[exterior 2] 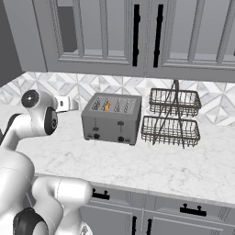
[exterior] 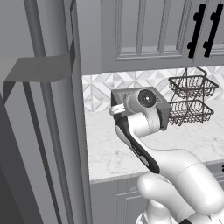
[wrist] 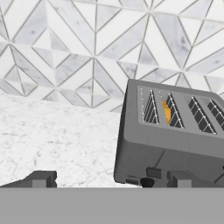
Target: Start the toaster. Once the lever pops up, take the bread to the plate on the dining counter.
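Note:
The grey toaster (exterior 2: 111, 120) stands on the marble counter against the tiled wall. An orange-brown edge of the bread (exterior 2: 106, 106) pokes from its second slot from the left, also seen as bread (wrist: 166, 112) in the hand view. A small dark lever (exterior 2: 121, 123) sits on the front above a round knob. My gripper (wrist: 111, 180) is open, its fingertips (wrist: 41, 179) wide apart, hovering left of the toaster (wrist: 170, 131) and short of its front, touching nothing. In the left base view my hand covers most of the toaster (exterior: 162, 111). The plate and the dining counter are out of view.
A two-tier dark wire basket rack (exterior 2: 172, 117) stands right of the toaster. Grey upper cabinets with black handles (exterior 2: 136, 34) hang low above it. A tall grey panel (exterior: 52, 131) bounds the counter (exterior 2: 137, 165) on the left.

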Available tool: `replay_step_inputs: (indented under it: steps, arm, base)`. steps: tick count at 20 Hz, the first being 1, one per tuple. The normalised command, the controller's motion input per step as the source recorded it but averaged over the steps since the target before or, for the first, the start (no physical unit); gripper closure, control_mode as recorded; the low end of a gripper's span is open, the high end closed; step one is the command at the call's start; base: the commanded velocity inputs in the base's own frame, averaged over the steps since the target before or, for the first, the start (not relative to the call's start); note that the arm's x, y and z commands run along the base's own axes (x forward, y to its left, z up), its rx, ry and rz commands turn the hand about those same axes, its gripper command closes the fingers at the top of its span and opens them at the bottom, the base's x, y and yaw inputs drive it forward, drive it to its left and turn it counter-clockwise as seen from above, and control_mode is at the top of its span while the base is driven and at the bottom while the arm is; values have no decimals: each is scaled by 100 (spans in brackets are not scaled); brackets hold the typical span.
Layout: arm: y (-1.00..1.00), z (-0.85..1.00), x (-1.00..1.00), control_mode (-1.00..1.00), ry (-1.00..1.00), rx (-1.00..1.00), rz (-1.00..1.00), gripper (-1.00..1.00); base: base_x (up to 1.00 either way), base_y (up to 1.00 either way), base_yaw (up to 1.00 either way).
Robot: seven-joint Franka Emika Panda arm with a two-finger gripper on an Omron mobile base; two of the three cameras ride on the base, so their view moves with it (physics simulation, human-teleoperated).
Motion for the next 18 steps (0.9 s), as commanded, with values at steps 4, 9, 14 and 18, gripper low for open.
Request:
replay_step_inputs:
  steps: [4, 9, 14, 18]
  arm:
    - [0, 0, 0, -100, 0, 0, 0, -100]
    - [0, 0, 0, -100, 0, 0, 0, -100]
    - [0, 0, 0, -100, 0, 0, 0, -100]
    - [0, 0, 0, -100, 0, 0, 0, -100]
  base:
    - [0, 0, 0]
    - [0, 0, 0]
    - [0, 0, 0]
    - [0, 0, 0]
